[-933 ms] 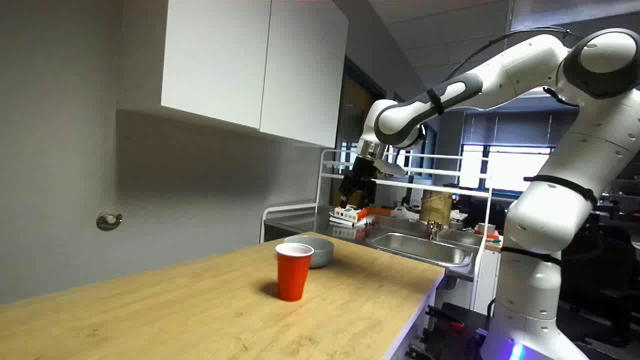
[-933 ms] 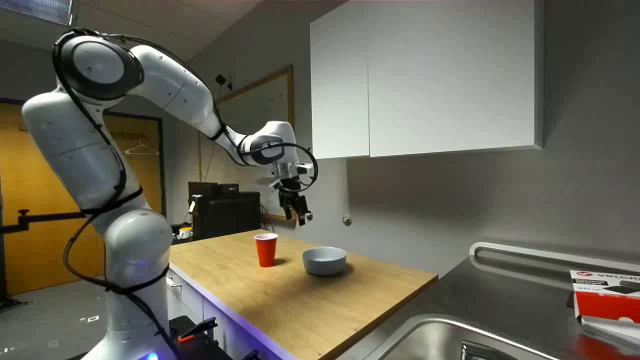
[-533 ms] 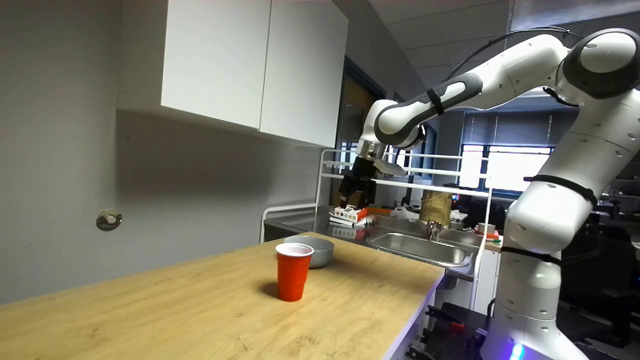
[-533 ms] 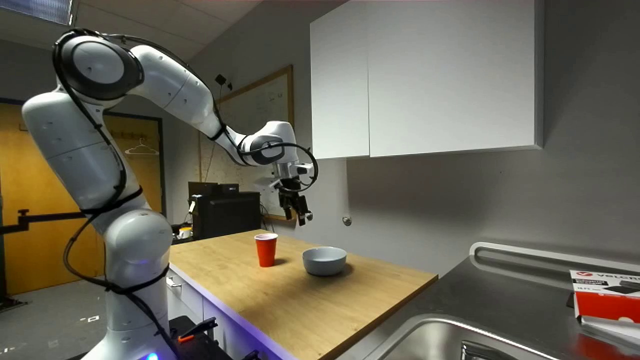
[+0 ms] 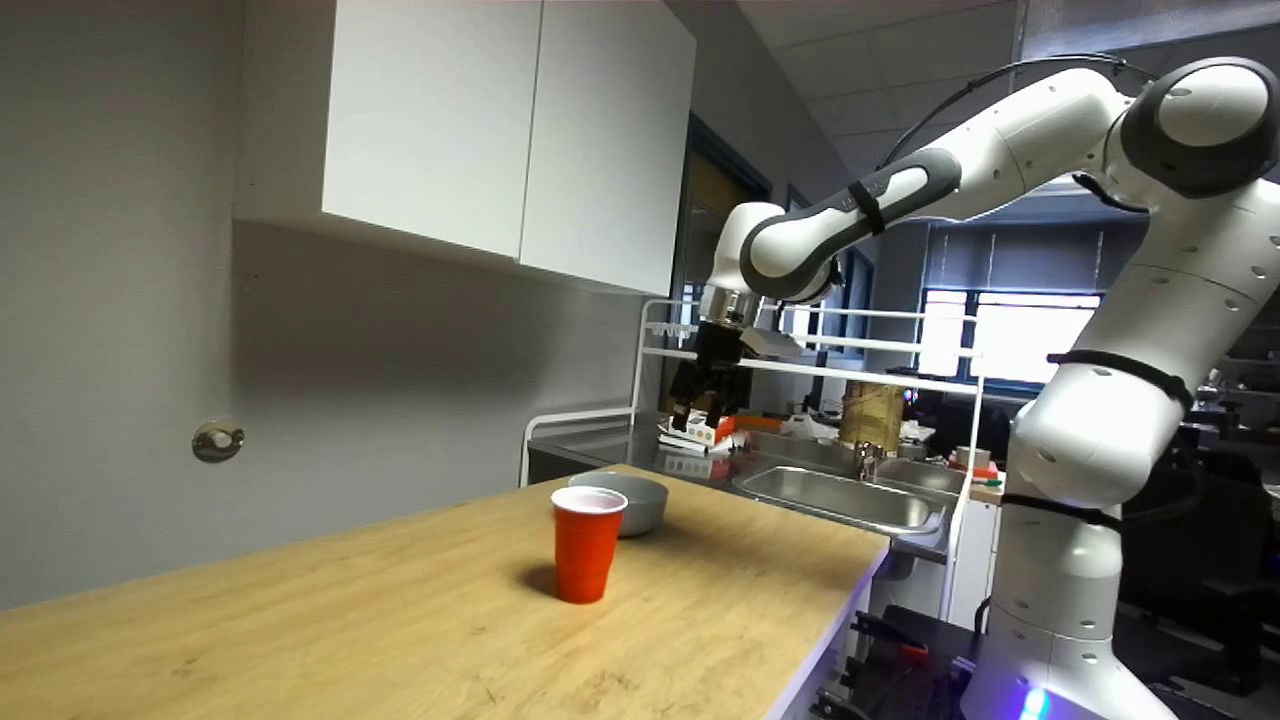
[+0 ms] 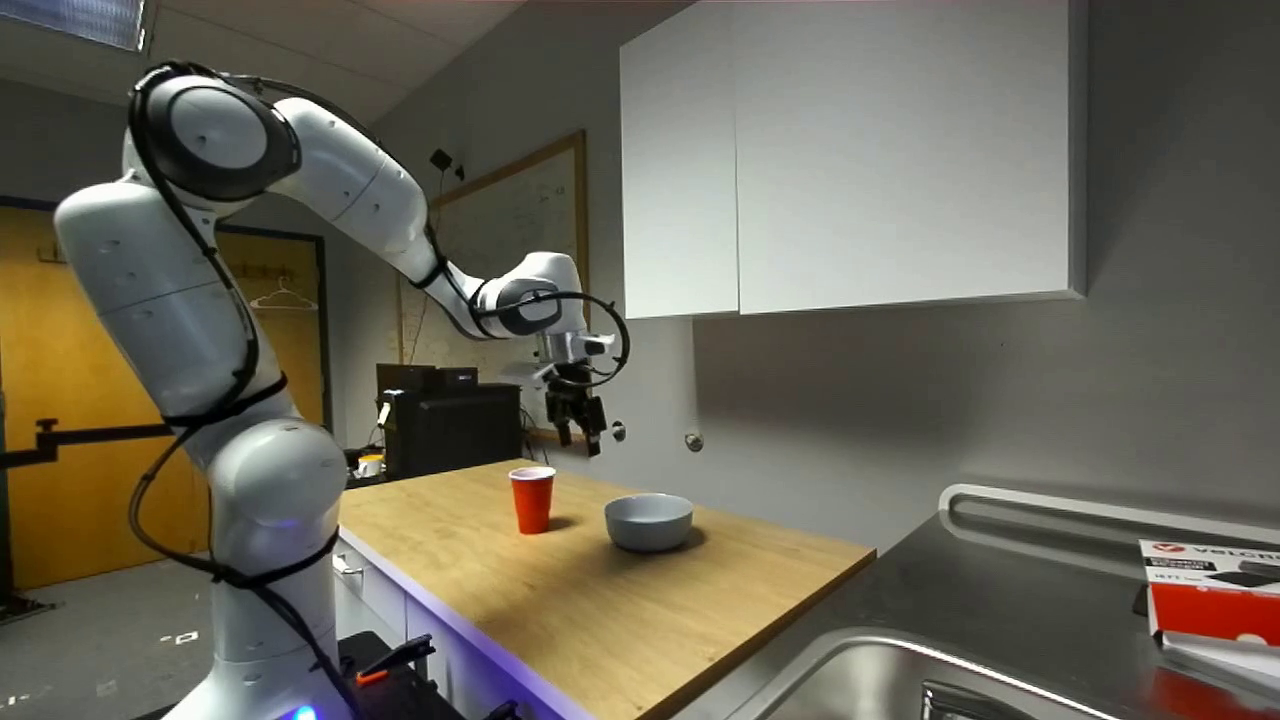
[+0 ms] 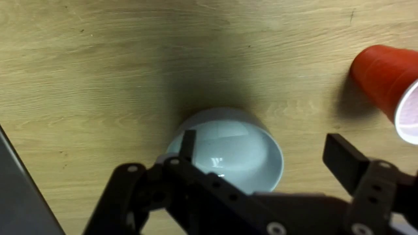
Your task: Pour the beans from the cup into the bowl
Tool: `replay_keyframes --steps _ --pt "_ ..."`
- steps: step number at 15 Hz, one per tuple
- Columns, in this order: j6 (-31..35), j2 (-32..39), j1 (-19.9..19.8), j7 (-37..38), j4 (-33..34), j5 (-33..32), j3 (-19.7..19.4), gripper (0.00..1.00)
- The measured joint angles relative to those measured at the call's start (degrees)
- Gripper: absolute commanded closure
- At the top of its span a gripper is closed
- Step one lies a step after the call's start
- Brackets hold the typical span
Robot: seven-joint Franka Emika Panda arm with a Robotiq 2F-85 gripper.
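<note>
The red-orange cup (image 5: 585,550) stands upright on the wooden counter in both exterior views (image 6: 532,502). In the wrist view the cup (image 7: 385,75) is at the right edge, partly cut off, its pale inside partly showing. No beans can be made out. The grey bowl (image 5: 648,505) stands beside the cup, apart from it, also in an exterior view (image 6: 648,528). In the wrist view the bowl (image 7: 235,153) looks empty, partly hidden by a finger. My gripper (image 7: 261,143) is open and empty, high above the counter, in both exterior views (image 5: 698,415) (image 6: 580,445).
The wooden counter (image 6: 560,590) ends at a dark metal top with a sink (image 6: 850,670). White wall cabinets (image 6: 880,160) hang above the counter. A red and white box (image 6: 1215,600) lies past the sink. A white rack frame (image 5: 640,370) stands behind the arm.
My gripper and forearm have moved slightly left and down in both exterior views since half a second ago. Before that the arm was still. The cup and bowl have not moved.
</note>
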Motion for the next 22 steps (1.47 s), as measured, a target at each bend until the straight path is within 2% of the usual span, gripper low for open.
replay_keyframes --steps 6,10,15,21,22 --pt "0.65 5.35 4.81 7.41 1.67 -7.70 10.83 0.00" --pt "-0.45 9.12 7.51 10.77 4.90 -14.34 15.41 0.00" --pt "-1.85 15.24 11.49 10.13 10.02 -17.87 17.09 0.00" --pt "-2.46 24.92 14.09 3.24 16.32 -15.30 16.57 0.00" --pt "-2.88 26.33 14.21 2.03 17.34 -14.75 16.39 0.05"
